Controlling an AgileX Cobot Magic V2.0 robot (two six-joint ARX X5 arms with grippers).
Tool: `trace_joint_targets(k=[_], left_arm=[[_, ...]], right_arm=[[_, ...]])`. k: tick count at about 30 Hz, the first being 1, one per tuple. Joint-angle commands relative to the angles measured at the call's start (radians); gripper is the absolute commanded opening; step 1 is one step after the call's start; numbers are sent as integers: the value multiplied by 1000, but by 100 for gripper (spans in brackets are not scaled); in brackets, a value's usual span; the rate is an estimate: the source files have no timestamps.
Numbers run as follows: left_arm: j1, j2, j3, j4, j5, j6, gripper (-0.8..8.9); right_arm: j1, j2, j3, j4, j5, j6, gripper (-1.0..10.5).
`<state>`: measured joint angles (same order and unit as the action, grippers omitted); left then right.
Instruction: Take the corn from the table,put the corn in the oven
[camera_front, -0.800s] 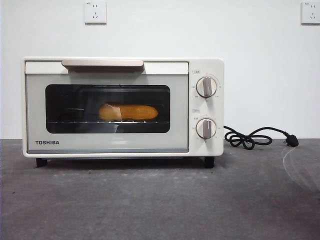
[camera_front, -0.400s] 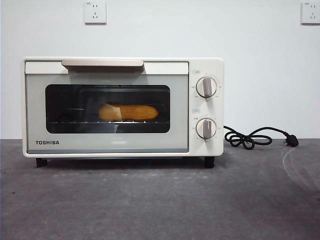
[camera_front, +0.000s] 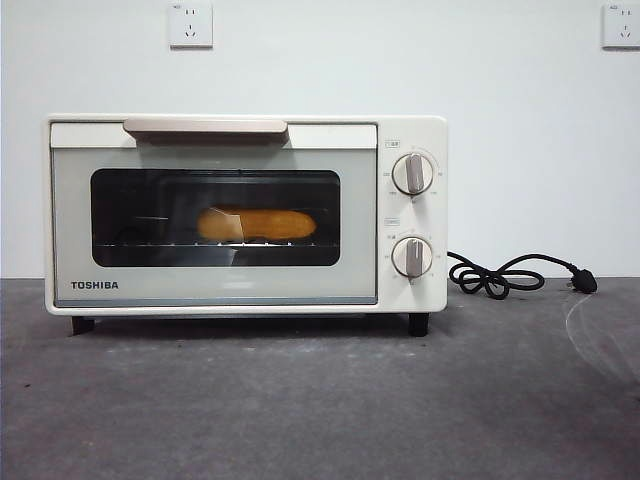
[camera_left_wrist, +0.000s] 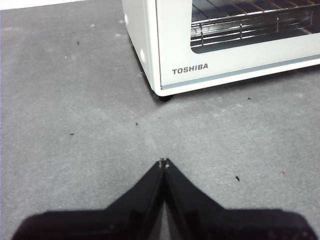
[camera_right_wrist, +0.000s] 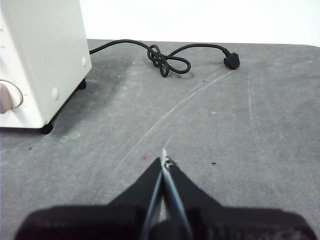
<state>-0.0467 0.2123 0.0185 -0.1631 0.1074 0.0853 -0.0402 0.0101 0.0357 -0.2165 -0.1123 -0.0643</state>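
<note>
One corn (camera_front: 257, 224) lay mid-frame behind the closed oven (camera_front: 245, 214) glass, on its rack; left gripper (camera_left_wrist: 163, 162) and right gripper (camera_right_wrist: 164, 159) jaws pressed together above the table (camera_front: 320, 400).

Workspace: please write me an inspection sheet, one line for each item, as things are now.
Surface: the table, dark grey, with pale scratches and small specks.
Job's things: the corn lies on the rack inside the oven; door shut.
Clutter: nothing seen.
Grippers: left pincer shut, empty, above the table before the oven's corner; right pincer shut, empty, beside the oven.
Cables: black cord, knotted, plug lying on the table.
Surroundings: white wall, two sockets.
</note>
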Motion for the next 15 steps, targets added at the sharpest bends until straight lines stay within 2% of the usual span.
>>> trace_joint_targets(k=[1, 15], left_arm=[[-1, 0, -8, 8, -3, -6, -4], [-1, -36, -8, 4, -3, -6, -4]], right_arm=[[1, 0, -8, 6, 0, -3, 0], [0, 0, -8, 6, 0, -3, 0]])
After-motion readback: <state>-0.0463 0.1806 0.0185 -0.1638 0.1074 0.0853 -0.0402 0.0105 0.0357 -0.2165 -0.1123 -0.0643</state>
